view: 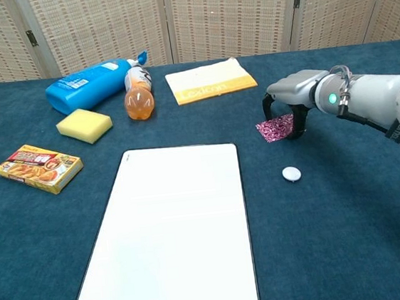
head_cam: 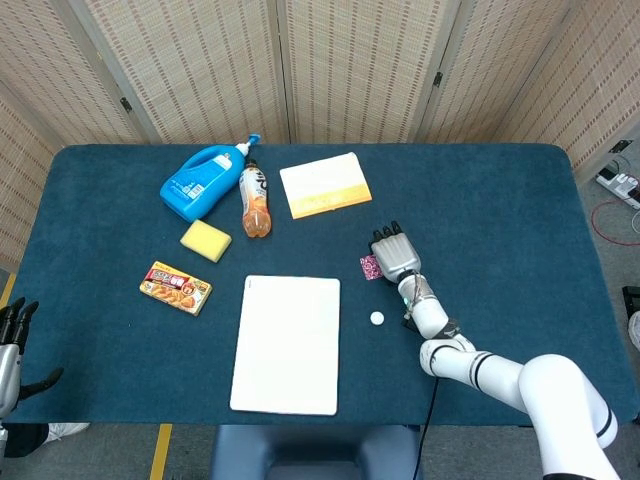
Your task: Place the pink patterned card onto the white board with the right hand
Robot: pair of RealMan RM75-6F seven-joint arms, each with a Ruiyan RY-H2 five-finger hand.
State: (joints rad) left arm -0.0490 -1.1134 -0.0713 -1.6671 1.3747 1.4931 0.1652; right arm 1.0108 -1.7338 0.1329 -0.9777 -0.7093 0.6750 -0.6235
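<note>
My right hand [view: 292, 104] pinches the pink patterned card [view: 275, 128], tilted just above the table right of the white board [view: 172, 224]; grasp step in hand, next requires lifting and carrying leftward.

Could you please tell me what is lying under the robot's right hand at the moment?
The pink patterned card sits beneath the right hand, its left part showing; its right edge is hidden behind the fingers.

The small pink patterned card [view: 275, 128] sits under the right hand's [view: 291, 97] fingers. The flat white rectangular board [view: 172, 228] lies left of that hand and nearer; the small white round disc [view: 291, 174] lies just before it.
</note>
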